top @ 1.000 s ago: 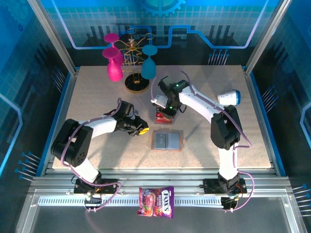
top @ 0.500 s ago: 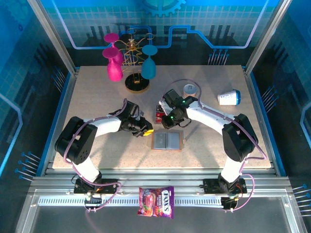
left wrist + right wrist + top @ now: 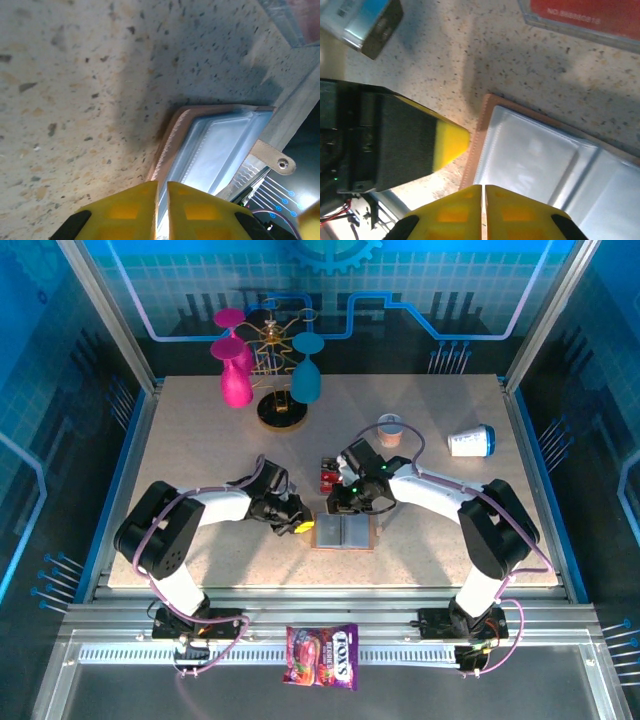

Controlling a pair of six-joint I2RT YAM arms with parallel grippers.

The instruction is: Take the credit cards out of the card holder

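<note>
Speckled beige desk [image 3: 200,450] is carrying the open card holder [image 3: 345,531], which is lying flat with its grey-blue pockets facing up. The left end effector [image 3: 299,525] is sitting low just beside the holder's left edge, its yellow fingers [image 3: 125,207] pressed together with nothing between them. The right end effector [image 3: 342,508] is hanging over the holder's far edge, pointing down at it, its fingers likewise clenched on nothing. Whether either tip is touching the leather cannot be told. The two end effectors are near each other, with the holder's far left corner lying between them. The credit cards [image 3: 328,477], red with dark bands, are in a clear plastic box on the desk just behind the right end effector, on the side away from the holder and apart from it.
</note>
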